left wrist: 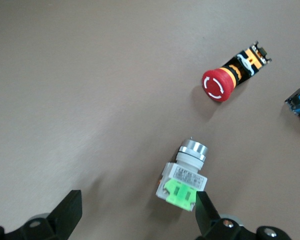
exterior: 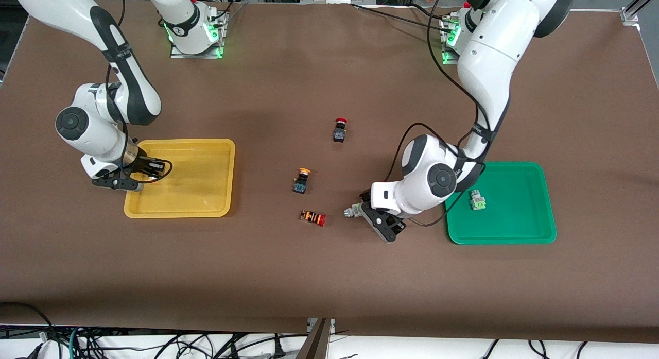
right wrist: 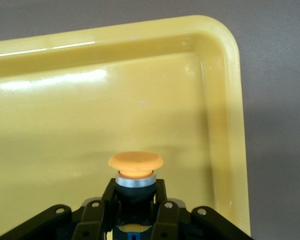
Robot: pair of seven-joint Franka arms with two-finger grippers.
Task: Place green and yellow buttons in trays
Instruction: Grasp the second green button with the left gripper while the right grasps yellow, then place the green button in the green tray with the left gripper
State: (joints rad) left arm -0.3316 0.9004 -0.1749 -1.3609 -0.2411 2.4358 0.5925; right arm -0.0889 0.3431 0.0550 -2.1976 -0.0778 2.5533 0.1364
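Observation:
My right gripper (exterior: 154, 169) is low over the yellow tray (exterior: 195, 194), at its edge toward the right arm's end. It is shut on a yellow button (right wrist: 135, 167), held by the black body with the cap pointing out over the tray floor (right wrist: 90, 110). My left gripper (exterior: 373, 215) is open and low over the table beside the green tray (exterior: 515, 230). A green button (left wrist: 185, 175) lies on its side there, just inside one fingertip (left wrist: 205, 215); it also shows in the front view (exterior: 352, 211). Another green button (exterior: 478, 199) lies in the green tray. A second yellow button (exterior: 301, 180) lies on its side mid-table.
Two red-capped switches are on the table: one (exterior: 340, 130) lies on its side farther from the front camera than the yellow button, one (exterior: 314, 218) lies on its side nearer, close to my left gripper; it also shows in the left wrist view (left wrist: 225, 80).

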